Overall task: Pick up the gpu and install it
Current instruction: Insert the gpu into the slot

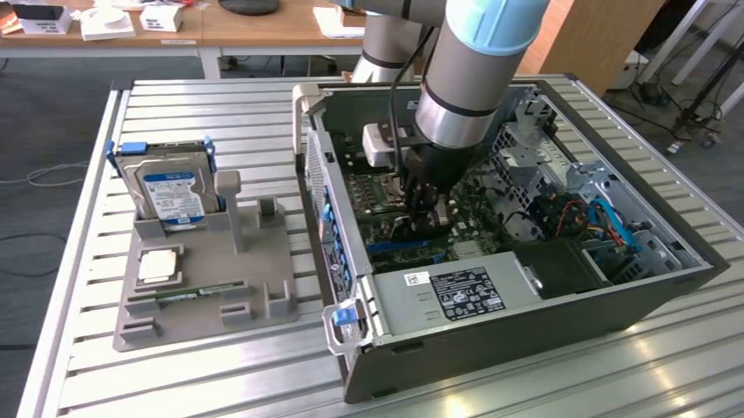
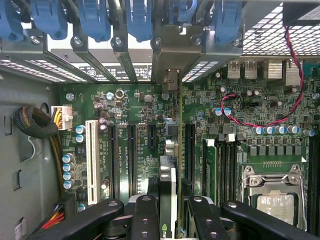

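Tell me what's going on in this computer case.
The robot arm reaches down into the open computer case. Its gripper is closed on the gpu, held edge-on over the expansion slots of the motherboard, bracket end toward the case's rear openings. Whether the card is seated I cannot tell. The hard drive stands in the gray holder on the exterior view's left.

Labels on hard drive (image 1: 171,193) and power supply (image 1: 465,293) are unreadable.
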### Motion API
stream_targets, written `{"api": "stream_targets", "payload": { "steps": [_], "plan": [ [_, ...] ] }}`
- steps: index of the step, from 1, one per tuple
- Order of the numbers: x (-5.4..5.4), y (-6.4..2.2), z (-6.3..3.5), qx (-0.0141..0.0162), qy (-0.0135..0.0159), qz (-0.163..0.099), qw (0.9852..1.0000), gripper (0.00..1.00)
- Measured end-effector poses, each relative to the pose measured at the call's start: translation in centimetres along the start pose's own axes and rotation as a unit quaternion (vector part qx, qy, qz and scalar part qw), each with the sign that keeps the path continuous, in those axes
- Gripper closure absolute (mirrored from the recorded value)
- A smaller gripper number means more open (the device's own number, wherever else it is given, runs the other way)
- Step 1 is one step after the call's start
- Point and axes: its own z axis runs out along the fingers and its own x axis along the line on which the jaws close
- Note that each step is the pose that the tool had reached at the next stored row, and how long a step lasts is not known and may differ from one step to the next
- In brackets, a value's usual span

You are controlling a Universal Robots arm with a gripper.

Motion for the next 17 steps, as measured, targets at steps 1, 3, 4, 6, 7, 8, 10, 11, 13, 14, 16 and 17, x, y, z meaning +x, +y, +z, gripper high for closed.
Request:
{"api": "stream_targets", "payload": {
  "steps": [1,3,4,6,7,8,10,11,13,14,16,17],
  "plan": [
    [0.0,0.0,0.02,0.0,0.0,0.0,1.0,0.73],
    [0.0,0.0,0.03,0.0,0.0,0.0,1.0,0.73],
    [0.0,0.0,0.05,0.0001,-0.0001,0.001,1.0,0.73],
    [0.0,-0.01,0.06,0.0001,-0.0001,0.002,1.0,0.73],
    [0.0,-0.01,0.08,0.0002,-0.0001,0.004,1.0,0.73],
    [0.0,-0.01,0.08,0.0003,-0.0001,0.005,1.0,0.73],
    [0.0,-0.01,0.11,0.0005,-0.0002,0.009,1.0,0.73],
    [0.0,-0.01,0.11,0.0006,-0.0002,0.011,0.9999,0.73],
    [0.0,-0.01,0.11,0.0006,-0.0002,0.012,0.9999,0.73],
    [0.0,-0.01,0.11,0.0006,-0.0003,0.012,0.9999,0.73],
    [0.01,-0.01,0.13,0.0006,-0.0002,0.012,0.9999,0.73],
    [0.01,-0.01,0.16,0.0006,-0.0002,0.012,0.9999,0.73]
  ]
}}
